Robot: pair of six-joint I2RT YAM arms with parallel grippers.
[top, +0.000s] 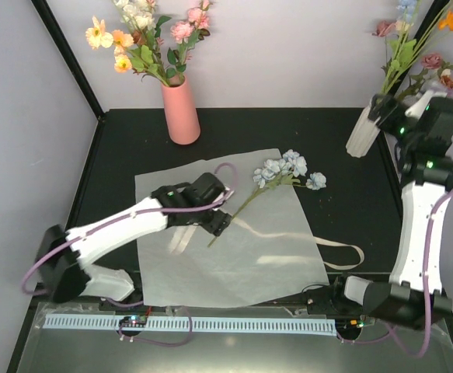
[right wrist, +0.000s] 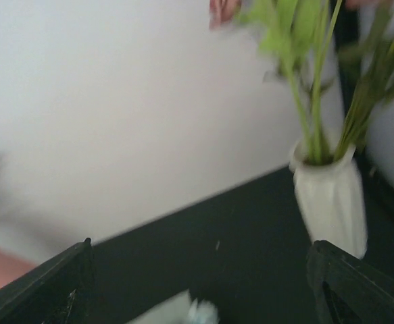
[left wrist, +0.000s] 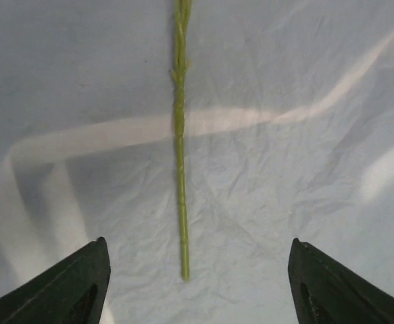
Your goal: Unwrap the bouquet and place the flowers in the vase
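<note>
**Item in hand.** One blue flower lies on the opened wrapping paper. Its head points to the far right and its thin green stem runs down-left. The stem crosses the loose cream ribbon and rests on top of it.

**Grippers.** The left gripper hangs over the cut end of the stem with its jaws spread wide. The stem lies between the jaws and touches neither, so nothing is held. The right gripper is also spread and empty, high up and short of the white vase.

**Handling, as judged.**
- The flower looks very light.
- The stem looks wiry and narrow, and it lies flat on the paper.
- The clustered head would crush if pinched.
- The sound hold is on the bare lower stem, across its width and a little up from the tip.
- Jaws closing low may gather paper or ribbon together with the stem.

**Destination.** The white vase stands at the far right of the table, well apart from the flower. Orange, pink and blue flowers fill its narrow neck, so little room shows for another stem. It looks slim and easily tipped.

**Obstructions.**
- The right gripper hangs high, short of the vase, on the approach side.
- The pink vase, with its own bunch, stands at the far left, clear of the route.
</note>
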